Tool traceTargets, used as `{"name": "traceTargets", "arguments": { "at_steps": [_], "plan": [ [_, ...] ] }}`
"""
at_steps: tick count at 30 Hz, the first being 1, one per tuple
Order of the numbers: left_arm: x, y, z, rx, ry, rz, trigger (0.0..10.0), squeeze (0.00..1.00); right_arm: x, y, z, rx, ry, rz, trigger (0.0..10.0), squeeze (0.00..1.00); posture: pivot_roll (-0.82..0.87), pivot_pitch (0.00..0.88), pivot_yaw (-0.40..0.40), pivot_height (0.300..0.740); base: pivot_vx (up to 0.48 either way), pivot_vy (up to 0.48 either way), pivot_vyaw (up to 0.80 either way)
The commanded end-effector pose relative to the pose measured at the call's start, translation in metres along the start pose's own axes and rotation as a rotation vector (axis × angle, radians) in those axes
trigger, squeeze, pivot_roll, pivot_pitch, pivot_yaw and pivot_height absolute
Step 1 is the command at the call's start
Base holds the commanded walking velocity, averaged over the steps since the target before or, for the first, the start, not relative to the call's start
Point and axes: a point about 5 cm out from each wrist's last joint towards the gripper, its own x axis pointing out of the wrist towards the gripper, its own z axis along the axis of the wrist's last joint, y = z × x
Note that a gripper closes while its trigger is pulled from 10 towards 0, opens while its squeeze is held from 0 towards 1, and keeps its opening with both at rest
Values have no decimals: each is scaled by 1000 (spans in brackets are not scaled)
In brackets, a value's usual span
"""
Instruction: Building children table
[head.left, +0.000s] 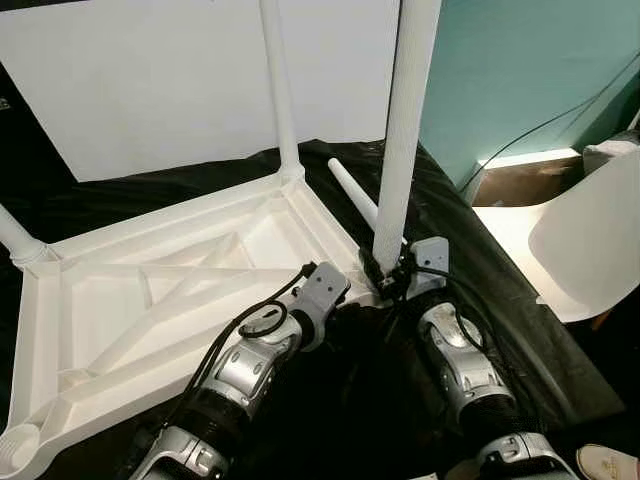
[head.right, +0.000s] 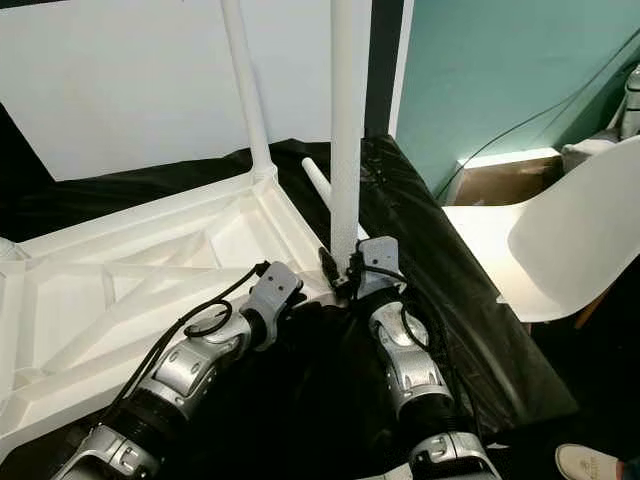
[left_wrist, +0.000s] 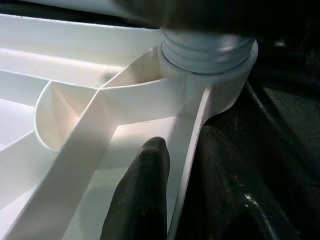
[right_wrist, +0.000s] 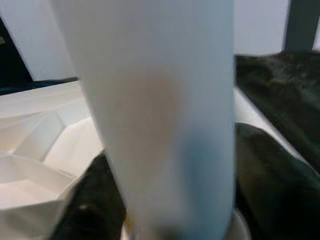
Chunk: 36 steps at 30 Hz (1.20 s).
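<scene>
A white plastic table top (head.left: 200, 265) lies upside down on black cloth. Upright legs stand in its far corner (head.left: 281, 90) and its left corner (head.left: 16, 236). A third leg (head.left: 405, 130) stands upright in the near right corner socket (left_wrist: 205, 55), and my right gripper (head.left: 393, 272) is shut on its base, with black fingers (right_wrist: 265, 185) on both sides of it. My left gripper (head.left: 340, 295) is shut on the table's rim (left_wrist: 192, 135) just beside that corner, one finger (left_wrist: 142, 195) inside the rim and one outside. One loose leg (head.left: 352, 190) lies on the cloth behind.
The near left corner socket (head.left: 20, 450) holds no leg. A white chair (head.left: 590, 230) stands close on the right before a teal wall, with a cable and a shoe (head.left: 610, 462) on the floor. A white board (head.left: 150, 80) leans at the back.
</scene>
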Motion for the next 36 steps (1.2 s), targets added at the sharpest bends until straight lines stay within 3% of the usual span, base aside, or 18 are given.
{"name": "traceTargets", "arguments": {
  "at_steps": [1, 2, 7, 14, 17, 18, 24, 28, 32, 33, 34, 36],
  "plan": [
    [3, -20, -37, -72, 146, -151, 10000, 0, -2, 5, -5, 7, 36, 100, 10000, 749, 5, 0, 14, 740, 0, 0, 0],
    [3, -20, -38, -77, 147, -150, 10000, 0, -3, 4, -6, -6, 50, 157, 10000, 0, 5, 0, 14, 740, 0, 0, 0],
    [3, -20, -38, -81, 147, -149, 10000, 0, -3, -15, -4, -60, 98, 260, 10000, 0, 3, 0, 12, 740, 0, 0, 0],
    [3, -18, -38, -78, 148, -145, 10000, 0, -3, -31, -4, -62, 207, 432, 10000, 0, -3, 0, 15, 740, 0, 0, 0],
    [3, -17, -38, -77, 148, -145, 10000, 0, -3, -34, -3, -68, 212, 447, 10000, 0, -3, 0, 15, 740, 0, 0, 0],
    [3, -17, -37, -75, 148, -144, 10000, 0, -2, -37, -1, -76, 218, 469, 0, 0, -2, 0, 17, 740, 0, 0, 0],
    [4, -16, -36, -72, 146, -142, 10000, 0, -2, -38, -1, -63, 251, 527, 0, 0, 0, 0, 17, 740, 0, 0, 0],
    [2, -16, -38, -73, 150, -139, 10000, 0, -15, -19, -12, 4, 273, 604, 0, 0, 12, 0, 12, 740, 0, 0, 0],
    [1, -16, -40, -74, 153, -135, 10000, 0, -22, -4, -19, 61, 242, 532, 0, 0, 17, 0, 11, 740, 0, 0, 0],
    [1, -16, -40, -75, 154, -134, 10000, 0, -23, 0, -21, 72, 214, 461, 0, 0, 17, 0, 11, 740, 0, 0, 0],
    [1, -16, -40, -75, 153, -134, 10000, 0, -21, -7, -12, 35, 85, 242, 0, 0, 21, 0, 11, 740, 0, 0, 0],
    [1, -16, -40, -76, 154, -133, 10000, 0, -23, -20, -10, 49, 33, -36, 0, 0, 21, 0, 11, 740, 0, 0, 0]
  ]
}}
